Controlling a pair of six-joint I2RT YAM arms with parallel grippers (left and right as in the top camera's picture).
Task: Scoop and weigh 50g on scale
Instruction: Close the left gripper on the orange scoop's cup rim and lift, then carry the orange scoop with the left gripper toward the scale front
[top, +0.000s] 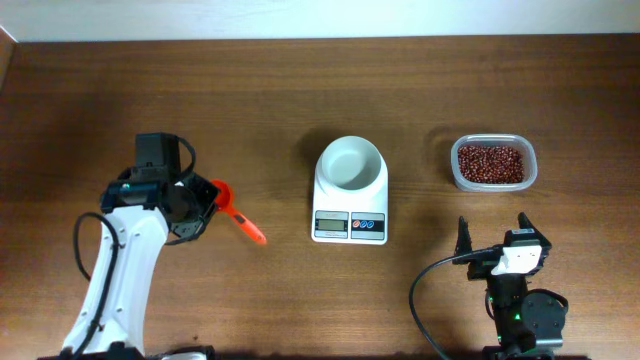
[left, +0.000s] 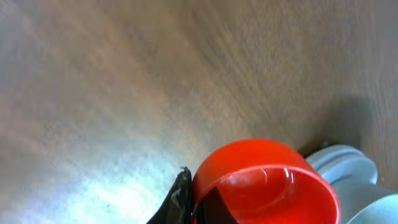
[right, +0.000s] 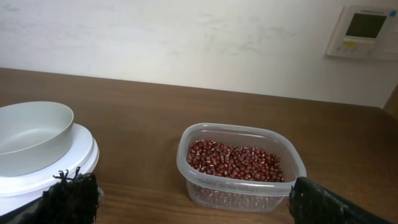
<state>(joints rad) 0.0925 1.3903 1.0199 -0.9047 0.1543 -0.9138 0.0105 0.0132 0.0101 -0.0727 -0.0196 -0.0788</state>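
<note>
Closest to your left wrist camera is the red scoop, its cup filling the lower frame. One dark finger presses the outside of the cup wall and a dark shape shows just inside it. So your left gripper looks clamped together on the cup rim, not on the handle. From above, the handle juts away from the gripper toward the front edge of the surface, near its left side. That hold looks awkward for digging, so you will probably need to regrip or pass the scoop across.

Moving outward, the scale sits at the middle of the surface, display facing the front edge. The white bowl on it is empty, so no weighing has begun.

Beyond it, toward the right edge, stands the clear tub of red beans, well apart from the scoop, with the scale in between.

Your right gripper rests near the front edge, jaws spread wide and empty. It faces the tub, likely ready to steady it or to take the scoop.
</note>
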